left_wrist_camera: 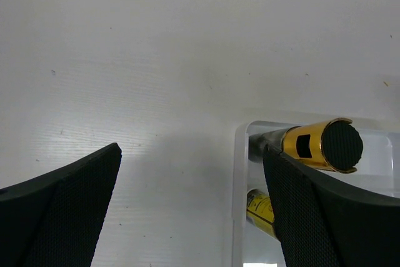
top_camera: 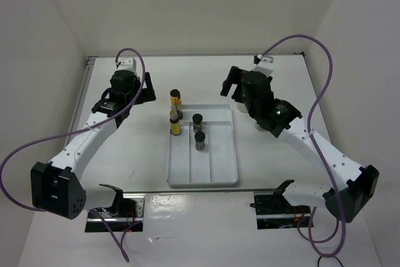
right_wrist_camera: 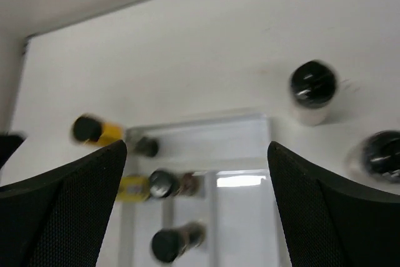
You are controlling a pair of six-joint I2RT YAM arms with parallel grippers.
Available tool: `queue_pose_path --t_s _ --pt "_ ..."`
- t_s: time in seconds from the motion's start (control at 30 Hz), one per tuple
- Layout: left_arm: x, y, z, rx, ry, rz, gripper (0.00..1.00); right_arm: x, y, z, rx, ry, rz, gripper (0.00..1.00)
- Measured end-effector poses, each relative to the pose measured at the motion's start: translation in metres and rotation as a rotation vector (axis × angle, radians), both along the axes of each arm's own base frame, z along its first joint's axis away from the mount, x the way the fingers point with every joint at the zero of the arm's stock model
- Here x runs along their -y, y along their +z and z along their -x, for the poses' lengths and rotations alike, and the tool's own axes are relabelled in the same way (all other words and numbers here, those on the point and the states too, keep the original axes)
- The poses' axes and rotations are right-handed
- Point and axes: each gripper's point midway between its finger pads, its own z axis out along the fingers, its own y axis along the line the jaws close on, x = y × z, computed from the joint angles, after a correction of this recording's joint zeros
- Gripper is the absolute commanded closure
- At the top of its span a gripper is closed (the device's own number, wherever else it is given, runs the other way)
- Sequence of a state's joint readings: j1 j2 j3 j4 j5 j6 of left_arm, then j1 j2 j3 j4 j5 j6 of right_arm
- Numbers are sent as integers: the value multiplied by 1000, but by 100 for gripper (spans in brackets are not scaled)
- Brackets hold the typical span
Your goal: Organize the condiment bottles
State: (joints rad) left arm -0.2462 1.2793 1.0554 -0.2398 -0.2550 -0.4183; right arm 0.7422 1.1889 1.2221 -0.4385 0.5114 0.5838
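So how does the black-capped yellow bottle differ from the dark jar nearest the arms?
The yellow bottle is tall and slim; the dark jar is short. The yellow bottle is amber-gold, the dark jar nearly black. The yellow bottle stands at the far end of the left lane, the dark jar in the middle lane. Both stand upright in the white tray.

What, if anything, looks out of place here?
Nothing is tipped or spilled. Only the two pale bottles stand outside the tray, on the table to its right; the four others are inside.
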Motion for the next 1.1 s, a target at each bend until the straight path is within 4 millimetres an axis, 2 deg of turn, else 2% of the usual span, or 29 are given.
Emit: queue_pose_path --t_s 0.07,0.13,0.23,0.3,0.4,0.53,0.63,0.83,0.93,1.1 --pt "3 -3 1 -8 -17 13 0 40 -10 -28 -1 -120 46 3" --pt "2 -9 3 -24 -25 21 0 69 -30 -51 -34 -197 105 3" --pt "1 -18 7 -49 -32 28 0 94 -62 -76 -95 -261 184 3" --pt "1 -20 8 -54 -37 33 0 97 -81 -87 -129 -265 227 3" --pt "3 -20 8 -55 -43 37 0 96 -108 -100 -180 -261 285 8" --pt "3 -20 8 -56 -46 39 0 97 -129 -115 -204 -278 338 18" --pt "3 -21 8 -59 -45 38 0 101 -131 -121 -190 -306 360 22" --pt "3 -30 6 -81 -42 33 0 109 -119 -133 -122 -369 370 27" --pt "3 -34 5 -93 -40 29 0 111 -126 -137 -131 -380 378 31" --pt "3 -35 5 -95 -40 29 0 113 -141 -139 -159 -383 398 32"
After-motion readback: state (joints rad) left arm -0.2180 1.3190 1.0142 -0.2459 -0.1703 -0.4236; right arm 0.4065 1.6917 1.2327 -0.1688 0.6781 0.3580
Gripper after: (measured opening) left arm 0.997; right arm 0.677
